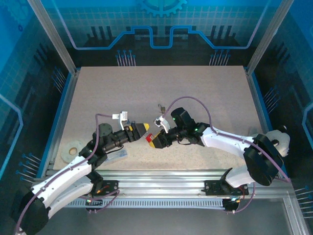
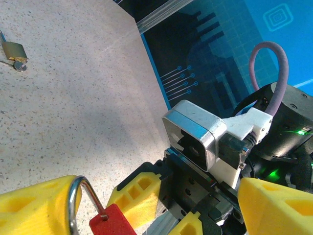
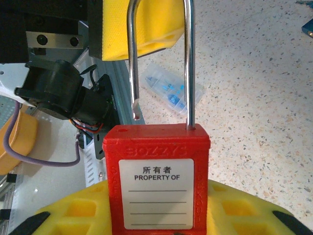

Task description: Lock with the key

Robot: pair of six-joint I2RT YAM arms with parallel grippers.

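Grippers meet mid-frame in the top view: right gripper clenched on the red padlock, left gripper spread. Left wrist view: its yellow finger lies against the shackle, lower left. Right wrist view: the shackle's left leg hangs free. A blue speck at upper right may be the key; I cannot tell. Press straight along the legs, keeping the padlock steady.

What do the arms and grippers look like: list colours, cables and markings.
Both arms are white shells with black joints: left arm, right arm. A purple cable loops along each. The left gripper and right gripper have yellow fingers on black bodies.
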